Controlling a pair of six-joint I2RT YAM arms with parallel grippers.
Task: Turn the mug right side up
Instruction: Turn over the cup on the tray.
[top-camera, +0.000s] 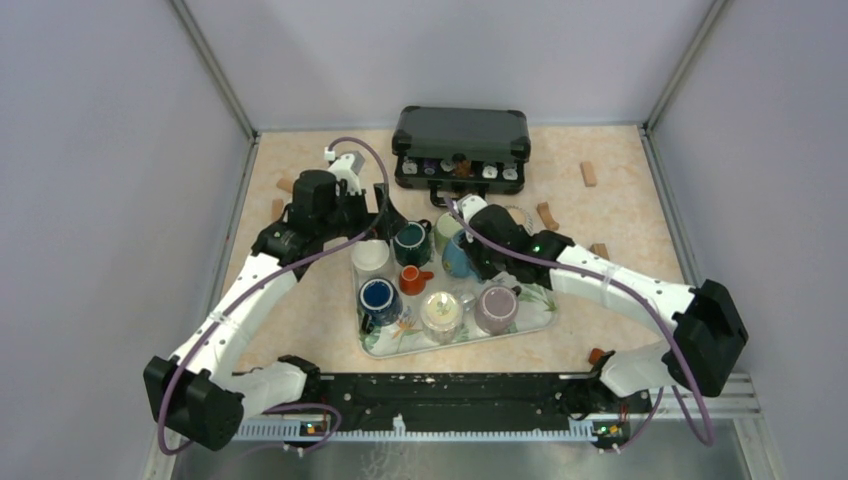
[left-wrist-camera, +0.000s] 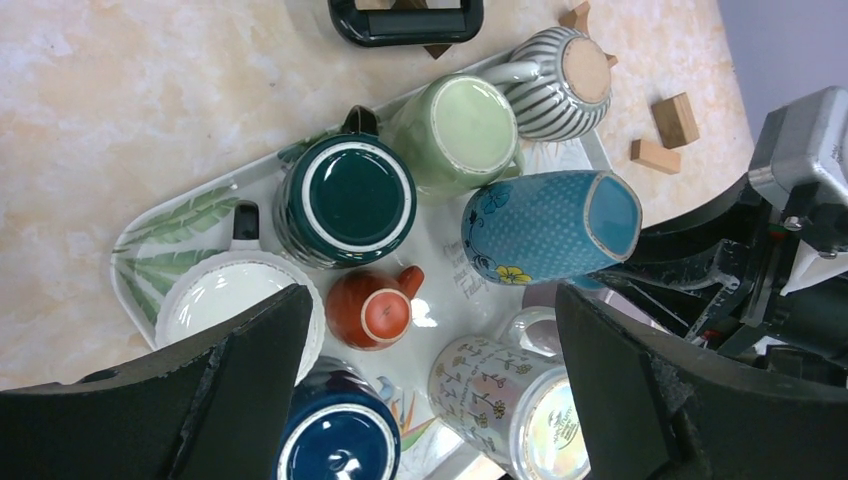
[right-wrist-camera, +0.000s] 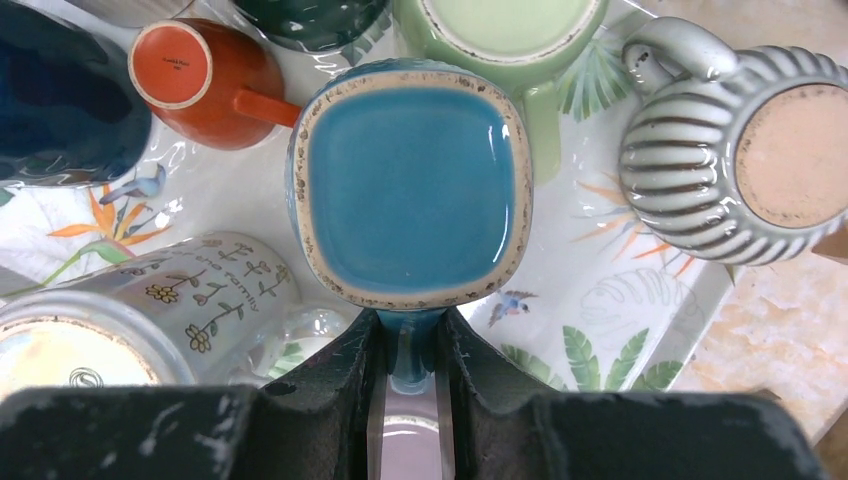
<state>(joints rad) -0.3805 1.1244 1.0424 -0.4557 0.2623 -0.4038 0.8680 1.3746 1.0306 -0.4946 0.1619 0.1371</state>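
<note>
A blue dotted mug with a yellow flower (left-wrist-camera: 545, 225) hangs tilted on its side above the leaf-print tray (left-wrist-camera: 150, 240). Its square blue base (right-wrist-camera: 410, 185) faces the right wrist camera. My right gripper (right-wrist-camera: 408, 345) is shut on the mug's handle; from the top it sits at the tray's back right (top-camera: 478, 250), with the mug (top-camera: 458, 255) beside it. My left gripper (left-wrist-camera: 432, 300) is open and empty, hovering over the tray's back left (top-camera: 385, 212), behind a small orange mug (left-wrist-camera: 372, 310).
The tray (top-camera: 450, 345) holds several other mugs, most upside down: dark green (left-wrist-camera: 345, 197), light green (left-wrist-camera: 465, 130), striped grey (left-wrist-camera: 565, 70), navy (top-camera: 378, 298), floral clear (top-camera: 440, 312), purple (top-camera: 496, 308), white (top-camera: 370, 256). A black case (top-camera: 461, 148) stands behind. Wooden blocks (top-camera: 588, 174) lie around.
</note>
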